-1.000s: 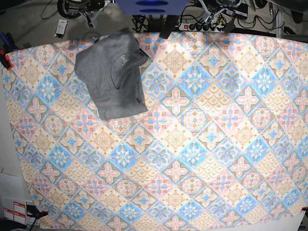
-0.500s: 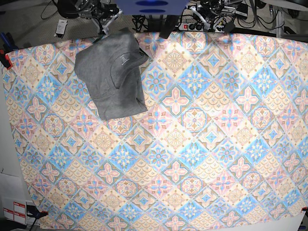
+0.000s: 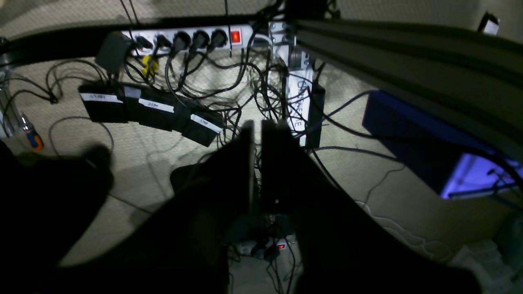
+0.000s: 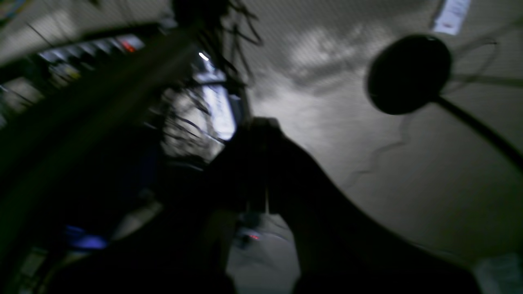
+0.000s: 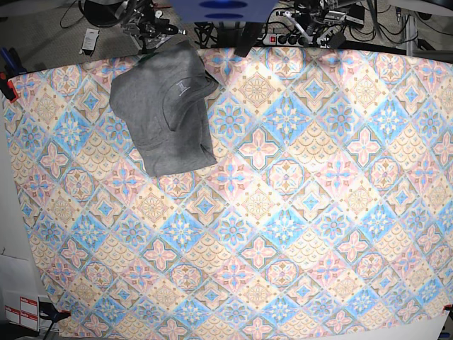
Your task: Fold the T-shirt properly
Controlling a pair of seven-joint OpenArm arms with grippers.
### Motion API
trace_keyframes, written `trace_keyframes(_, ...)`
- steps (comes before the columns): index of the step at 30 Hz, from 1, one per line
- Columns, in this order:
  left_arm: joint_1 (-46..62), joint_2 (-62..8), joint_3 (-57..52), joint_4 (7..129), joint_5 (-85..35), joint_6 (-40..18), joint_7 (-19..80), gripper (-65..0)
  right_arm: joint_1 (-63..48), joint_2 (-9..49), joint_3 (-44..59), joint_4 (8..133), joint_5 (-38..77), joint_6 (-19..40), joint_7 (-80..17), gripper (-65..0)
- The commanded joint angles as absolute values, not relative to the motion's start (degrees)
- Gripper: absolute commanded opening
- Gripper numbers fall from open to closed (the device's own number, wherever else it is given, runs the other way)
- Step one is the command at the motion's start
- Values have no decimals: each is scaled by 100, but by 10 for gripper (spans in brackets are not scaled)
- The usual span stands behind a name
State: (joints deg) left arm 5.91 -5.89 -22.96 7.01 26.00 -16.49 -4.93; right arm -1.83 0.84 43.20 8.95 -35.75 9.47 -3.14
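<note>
The grey T-shirt [image 5: 166,110] lies folded into a compact, slightly rumpled packet on the patterned tablecloth [image 5: 283,212], near its far left corner. Neither wrist view shows it. My right gripper [image 4: 263,126] is dark and blurred, with its jaws pressed together and nothing in them. In the base view it sits at the top edge [image 5: 148,25], just behind the shirt's far end. My left gripper [image 3: 256,132] is shut too, with only a thin slit between the fingers. It hangs over the floor beyond the table's far edge [image 5: 315,21].
Behind the table's far edge lie a power strip [image 3: 184,38], a tangle of cables [image 3: 261,85], labelled black boxes [image 3: 151,110] and a blue box [image 3: 408,134]. A dark beam [image 3: 408,53] crosses the left wrist view. A red clamp [image 5: 7,88] grips the cloth's left edge.
Both arms have come further into the base view along its top edge. The T-shirt has not moved.
</note>
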Motion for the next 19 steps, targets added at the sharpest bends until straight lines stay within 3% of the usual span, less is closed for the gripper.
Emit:
trace_keyframes(1,611,-646,-2281,708,2607,-1657,-505,-614,-224,136,4338,901,-3521,936,-321,-648)
trace_keyframes(19,462,-637,-2281,734,2607,-1657,-505,-614,-215,13,4303,919,-3547,936,-286,-648)
